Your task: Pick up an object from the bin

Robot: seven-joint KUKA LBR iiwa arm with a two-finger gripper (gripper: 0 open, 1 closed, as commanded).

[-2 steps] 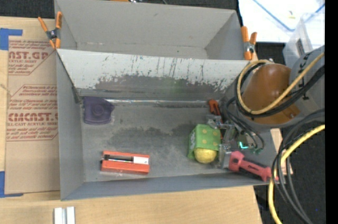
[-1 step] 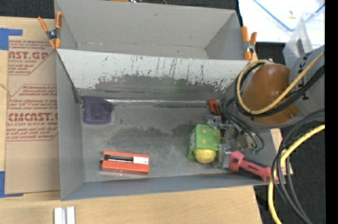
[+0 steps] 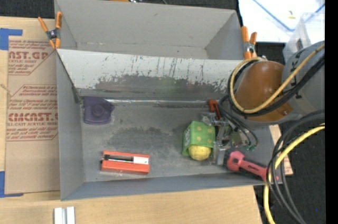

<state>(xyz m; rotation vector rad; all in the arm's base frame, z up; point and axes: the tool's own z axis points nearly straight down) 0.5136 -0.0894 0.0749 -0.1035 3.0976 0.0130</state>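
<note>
My gripper (image 3: pixel 217 136) is low in the bin's right part, right beside a green and yellow soft toy (image 3: pixel 199 141), which lies just to its left. I cannot make out whether the toy is between the fingers. A red-handled tool (image 3: pixel 246 165) lies just below the gripper against the bin's right front corner.
An orange and black flat tool (image 3: pixel 125 162) lies at the front left of the bin floor. A purple round thing (image 3: pixel 97 110) sits at the back left by the wall. The arm with its orange cover and cables hangs over the right rim.
</note>
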